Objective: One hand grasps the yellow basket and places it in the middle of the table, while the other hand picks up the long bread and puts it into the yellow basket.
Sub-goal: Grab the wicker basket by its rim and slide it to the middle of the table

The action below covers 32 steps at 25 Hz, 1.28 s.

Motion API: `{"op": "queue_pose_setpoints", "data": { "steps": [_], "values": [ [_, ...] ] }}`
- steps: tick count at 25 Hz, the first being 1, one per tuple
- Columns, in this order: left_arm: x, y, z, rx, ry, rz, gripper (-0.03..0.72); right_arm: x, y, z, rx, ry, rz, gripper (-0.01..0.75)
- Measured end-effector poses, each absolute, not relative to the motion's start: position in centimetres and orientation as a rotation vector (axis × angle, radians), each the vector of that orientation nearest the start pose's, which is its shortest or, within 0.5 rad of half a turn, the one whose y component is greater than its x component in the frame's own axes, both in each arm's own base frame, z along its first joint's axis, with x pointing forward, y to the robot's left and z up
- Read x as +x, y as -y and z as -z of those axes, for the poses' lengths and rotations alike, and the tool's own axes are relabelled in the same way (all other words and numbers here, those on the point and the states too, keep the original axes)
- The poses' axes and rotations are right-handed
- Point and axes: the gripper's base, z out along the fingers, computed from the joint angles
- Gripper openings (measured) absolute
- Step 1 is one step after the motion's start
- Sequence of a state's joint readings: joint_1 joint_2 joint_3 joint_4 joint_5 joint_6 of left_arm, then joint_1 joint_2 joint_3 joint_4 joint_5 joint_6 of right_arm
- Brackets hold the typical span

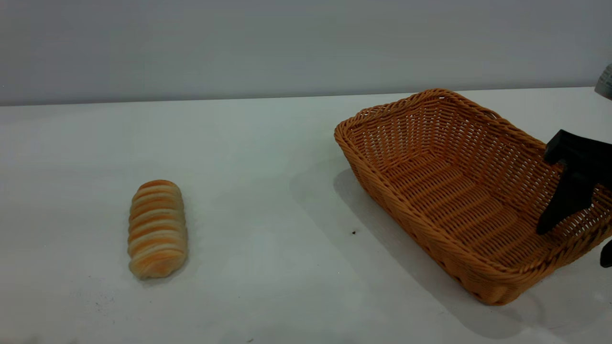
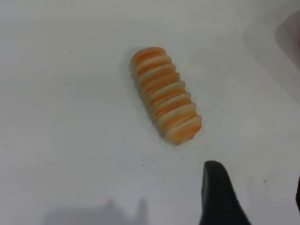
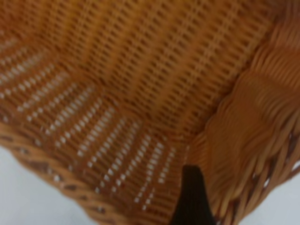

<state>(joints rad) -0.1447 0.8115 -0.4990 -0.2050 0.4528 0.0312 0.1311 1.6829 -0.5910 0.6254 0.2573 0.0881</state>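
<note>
The long bread (image 1: 157,228), striped orange and cream, lies on the white table (image 1: 267,286) at the left. It also shows in the left wrist view (image 2: 166,96). My left gripper (image 2: 258,199) hovers over the table short of the bread, open and empty, and is out of the exterior view. The yellow basket (image 1: 459,191) is at the right, empty and tilted, with a shadow under its left side. My right gripper (image 1: 573,243) is open at its right wall, one finger (image 3: 192,199) inside the basket (image 3: 117,93) and one outside.
A grey wall runs behind the table's far edge. A pale grey object (image 1: 605,81) pokes in at the right edge of the exterior view. A small dark speck (image 1: 354,232) lies on the table between bread and basket.
</note>
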Motion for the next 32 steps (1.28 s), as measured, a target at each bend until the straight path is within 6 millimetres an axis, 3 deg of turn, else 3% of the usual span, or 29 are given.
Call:
{"op": "queue_pose_setpoints", "data": {
  "steps": [10,13,16,23,27,32],
  "values": [
    [15.2,3.0,-26.4,0.033,-2.244,0.263,0.459,25.7,-4.3,-8.7,0.743,-2.780,-0.314,0.584],
    [15.2,3.0,-26.4,0.033,-2.243,0.262,0.459,26.3,-4.4,-8.3,0.716,-2.787,-0.309,0.552],
    [15.2,3.0,-26.4,0.033,-2.243,0.262,0.459,27.1,-4.6,-8.2,0.714,-2.783,-0.318,0.457],
    [15.2,3.0,-26.4,0.033,-2.243,0.262,0.459,28.6,-4.8,-8.3,0.701,-2.757,-0.332,0.068],
    [15.2,3.0,-26.4,0.033,-2.243,0.262,0.459,29.1,-5.1,-8.1,0.621,-2.800,-0.345,0.046],
    [15.2,3.0,-26.4,0.033,-2.243,0.262,0.459,31.4,-6.0,-9.7,0.531,-2.812,-0.428,0.047]
  ]
}}
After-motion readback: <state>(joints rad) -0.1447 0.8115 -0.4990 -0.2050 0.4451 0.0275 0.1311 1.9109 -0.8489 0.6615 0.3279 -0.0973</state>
